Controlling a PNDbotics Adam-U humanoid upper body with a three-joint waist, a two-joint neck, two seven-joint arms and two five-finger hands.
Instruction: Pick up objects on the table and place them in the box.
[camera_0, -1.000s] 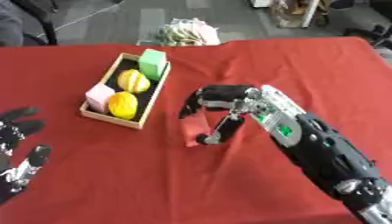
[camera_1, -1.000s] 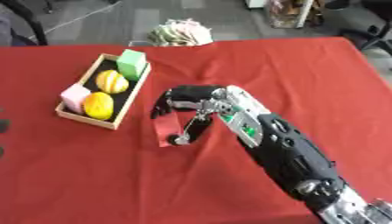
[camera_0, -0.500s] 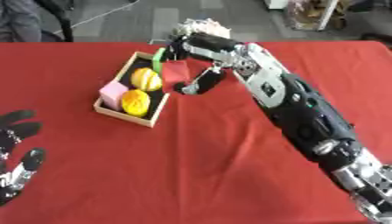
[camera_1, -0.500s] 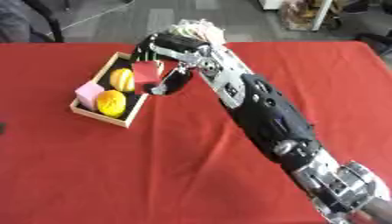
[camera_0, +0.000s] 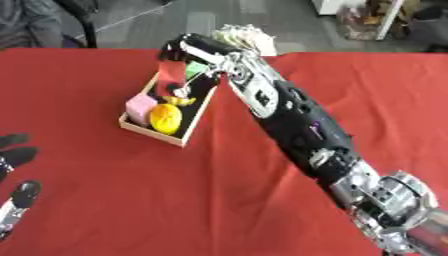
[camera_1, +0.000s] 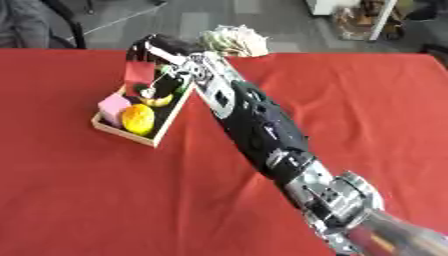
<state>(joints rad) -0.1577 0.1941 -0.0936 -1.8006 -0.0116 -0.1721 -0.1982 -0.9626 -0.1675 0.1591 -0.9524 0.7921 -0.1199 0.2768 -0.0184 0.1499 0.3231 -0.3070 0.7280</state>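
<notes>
1. While your right hand (camera_0: 185, 55) reaches over the far end of the wooden box (camera_0: 150, 133), its fingers are curled around a red block (camera_0: 171, 74), held above the box's interior.
2. Box, on the red table (camera_0: 131, 200): holds a pink block (camera_0: 140, 106), an orange fruit (camera_0: 165, 118), a yellow fruit (camera_0: 179, 100) and a green block (camera_0: 196, 70).
3. Your left hand (camera_0: 13, 160) rests at the lower left edge, fingers relaxed, holding nothing.
</notes>
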